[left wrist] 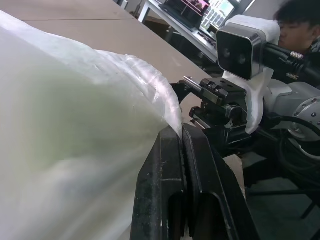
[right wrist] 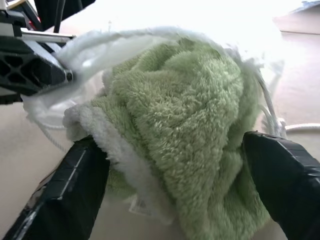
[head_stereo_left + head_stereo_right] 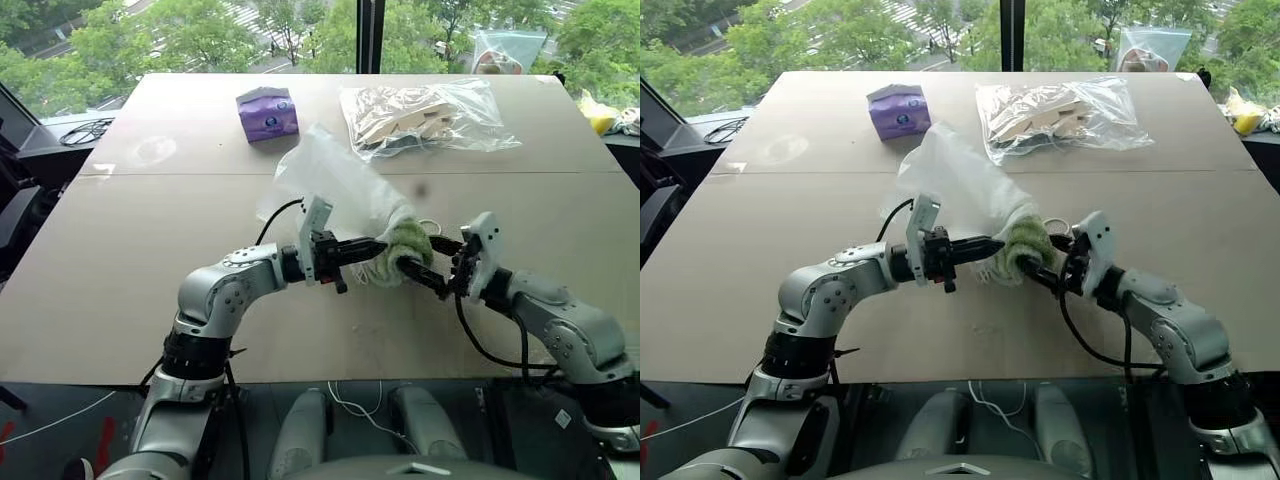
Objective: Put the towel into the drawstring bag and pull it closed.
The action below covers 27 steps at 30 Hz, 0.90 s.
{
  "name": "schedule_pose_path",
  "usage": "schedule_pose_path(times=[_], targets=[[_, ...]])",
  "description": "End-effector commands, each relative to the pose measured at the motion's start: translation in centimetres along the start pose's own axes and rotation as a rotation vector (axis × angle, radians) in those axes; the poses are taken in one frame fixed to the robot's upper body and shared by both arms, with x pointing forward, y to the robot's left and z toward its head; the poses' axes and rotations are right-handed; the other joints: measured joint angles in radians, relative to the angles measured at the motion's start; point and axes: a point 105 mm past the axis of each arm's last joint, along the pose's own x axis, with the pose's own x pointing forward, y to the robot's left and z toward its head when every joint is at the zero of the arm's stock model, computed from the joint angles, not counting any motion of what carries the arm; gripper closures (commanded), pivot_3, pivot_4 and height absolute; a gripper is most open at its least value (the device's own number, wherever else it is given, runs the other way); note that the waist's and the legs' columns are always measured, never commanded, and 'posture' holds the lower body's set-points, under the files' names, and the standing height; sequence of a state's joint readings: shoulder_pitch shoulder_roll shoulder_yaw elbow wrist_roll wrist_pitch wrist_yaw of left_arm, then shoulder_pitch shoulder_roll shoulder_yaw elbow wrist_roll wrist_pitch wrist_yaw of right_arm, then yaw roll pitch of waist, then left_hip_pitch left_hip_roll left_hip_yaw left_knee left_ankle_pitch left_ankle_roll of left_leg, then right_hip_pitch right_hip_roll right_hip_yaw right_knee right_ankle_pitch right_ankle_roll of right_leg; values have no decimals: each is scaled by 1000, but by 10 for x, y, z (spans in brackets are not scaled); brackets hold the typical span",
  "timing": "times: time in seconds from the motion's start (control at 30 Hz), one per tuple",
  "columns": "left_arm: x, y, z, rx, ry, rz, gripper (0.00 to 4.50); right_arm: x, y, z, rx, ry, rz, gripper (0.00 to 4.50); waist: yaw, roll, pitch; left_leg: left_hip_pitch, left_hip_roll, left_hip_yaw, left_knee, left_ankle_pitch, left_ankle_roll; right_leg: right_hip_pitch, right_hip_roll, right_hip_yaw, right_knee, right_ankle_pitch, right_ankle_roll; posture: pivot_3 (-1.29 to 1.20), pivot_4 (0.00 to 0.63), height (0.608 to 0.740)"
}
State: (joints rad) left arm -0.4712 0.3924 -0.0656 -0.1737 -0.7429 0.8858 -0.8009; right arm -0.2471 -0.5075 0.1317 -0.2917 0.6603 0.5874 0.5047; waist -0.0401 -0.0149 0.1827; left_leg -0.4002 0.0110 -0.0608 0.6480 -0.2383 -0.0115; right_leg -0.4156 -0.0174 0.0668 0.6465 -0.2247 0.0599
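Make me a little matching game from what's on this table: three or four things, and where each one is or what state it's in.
Things:
1. towel
2. purple tissue pack
3. clear plastic bag
4. left gripper

States:
a. far side of the table, on the robot's right
b. shut on the drawstring bag's rim
c. half inside the bag's mouth
d. far side of the table, left of the clear bag

Pairs: 1-c, 2-d, 3-a, 4-b

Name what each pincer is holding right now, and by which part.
Left pincer is shut on the drawstring bag at its mouth rim. Right pincer stands open around the towel poking from the mouth, not clamping it.
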Motion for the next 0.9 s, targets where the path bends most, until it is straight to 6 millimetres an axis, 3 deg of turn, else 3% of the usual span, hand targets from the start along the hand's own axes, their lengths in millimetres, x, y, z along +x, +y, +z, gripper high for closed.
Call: schedule_pose_path(times=[0.03,0.07,0.23,0.27,0.47,0.6,0.73,0.9], targets=[[3,-12,10,24,-30,-60,4500,7,9,0,-61,5,41,1918,1,0,0,0,0,0,0,0,0,0,0,0,0,0,0,0,150,740],[3,-13,11,23,-32,-66,4500,9,10,-2,-67,11,47,2079,2,0,0,0,0,0,0,0,0,0,0,0,0,0,0,0,150,740],[2,-20,10,14,-31,-93,4500,16,22,15,45,-101,87,4250,-2,0,0,0,0,0,0,0,0,0,0,0,0,0,0,0,150,740],[2,-22,10,8,-32,-108,4500,18,24,19,71,-124,94,4434,-1,0,0,0,0,-1,0,0,0,0,0,0,1,0,0,0,150,740],[4,-37,8,-14,-23,-180,4500,21,30,61,543,-485,176,4434,-1,0,0,1,0,-1,0,0,0,0,0,-1,3,0,0,0,150,740],[3,-42,7,-25,-19,-204,4500,18,37,77,786,-615,265,4434,-1,0,0,1,0,-2,1,0,0,0,0,-1,4,0,0,0,150,740],[5,-50,3,-32,-6,-233,4500,26,44,87,1033,-630,327,4434,-3,0,0,1,0,-2,1,0,0,0,0,-1,4,1,-2,0,150,740],[9,-54,5,-31,-21,-251,4500,53,36,72,1237,-471,131,4434,-5,0,0,2,0,-2,1,0,0,-1,0,-1,7,0,-5,0,150,740]])
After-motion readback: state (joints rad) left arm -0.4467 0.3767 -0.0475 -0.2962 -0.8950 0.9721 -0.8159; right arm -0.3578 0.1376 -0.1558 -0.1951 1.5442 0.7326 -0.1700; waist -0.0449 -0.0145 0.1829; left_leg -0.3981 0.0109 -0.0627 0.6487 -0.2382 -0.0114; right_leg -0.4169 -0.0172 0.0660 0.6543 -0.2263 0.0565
